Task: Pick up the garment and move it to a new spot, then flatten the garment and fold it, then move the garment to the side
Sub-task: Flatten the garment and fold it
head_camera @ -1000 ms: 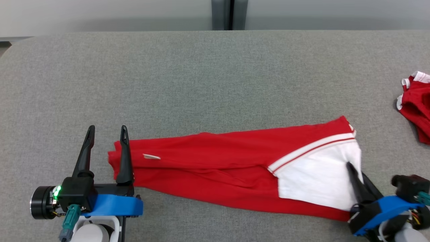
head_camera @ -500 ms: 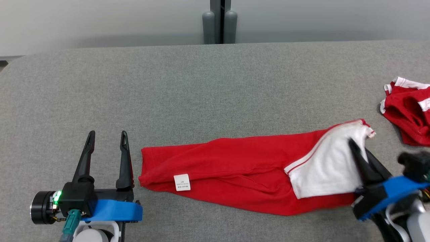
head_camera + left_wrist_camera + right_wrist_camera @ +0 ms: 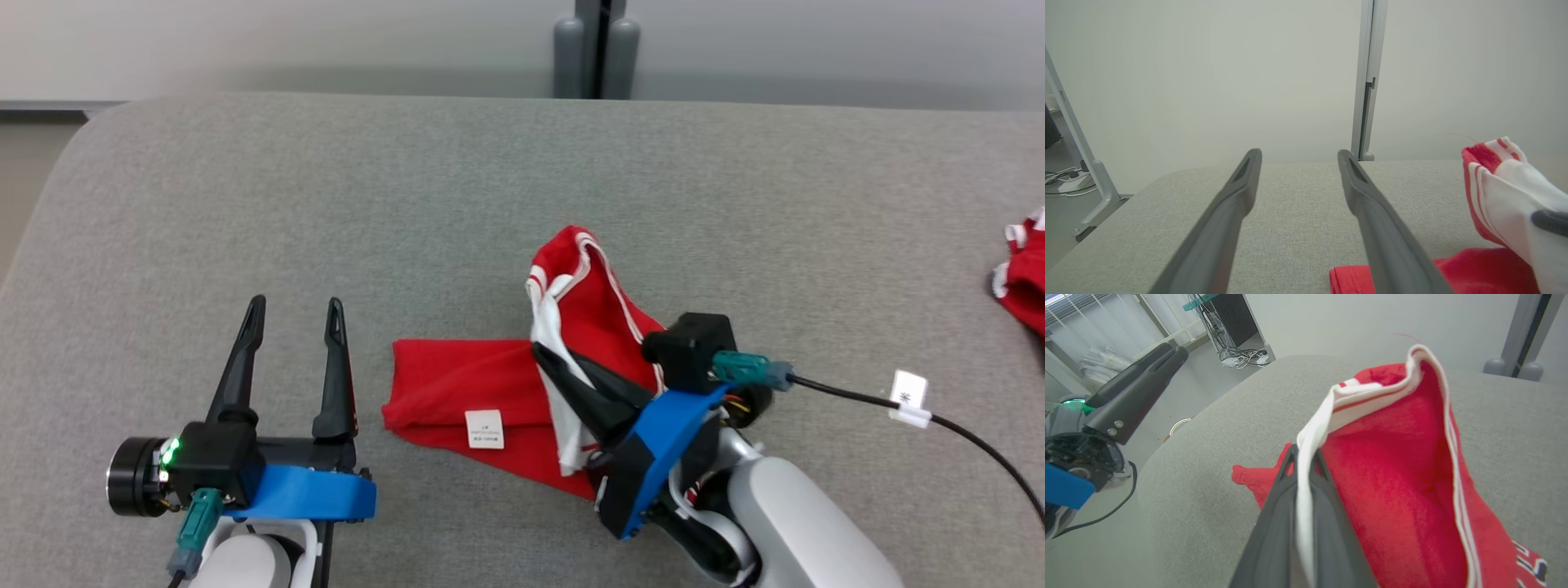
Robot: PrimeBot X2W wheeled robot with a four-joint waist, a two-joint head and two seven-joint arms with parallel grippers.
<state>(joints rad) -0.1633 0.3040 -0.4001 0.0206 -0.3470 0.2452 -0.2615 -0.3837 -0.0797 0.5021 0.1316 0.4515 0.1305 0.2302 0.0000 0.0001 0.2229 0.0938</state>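
Observation:
The red garment (image 3: 441,392) with white panels lies on the grey table (image 3: 408,204), a white label facing up near its left end. My right gripper (image 3: 540,353) is shut on the white edge and holds that end raised above the garment's flat left half. In the right wrist view the white trim (image 3: 1306,457) runs between the shut fingers, and the red cloth (image 3: 1392,457) hangs open to the right of them. My left gripper (image 3: 294,304) stands open just left of the garment, holding nothing. In the left wrist view the raised garment end (image 3: 1494,179) is off to the right.
Another red and white piece of clothing (image 3: 1024,278) lies at the table's right edge. A black cable with a white tag (image 3: 908,396) trails right from my right wrist. A grey post (image 3: 596,49) stands behind the table. The table's rounded left corner (image 3: 73,155) is at the far side.
My right gripper has carried the garment's white end up and left over the red half, halving its length. The left gripper stayed open. The head view has shifted.

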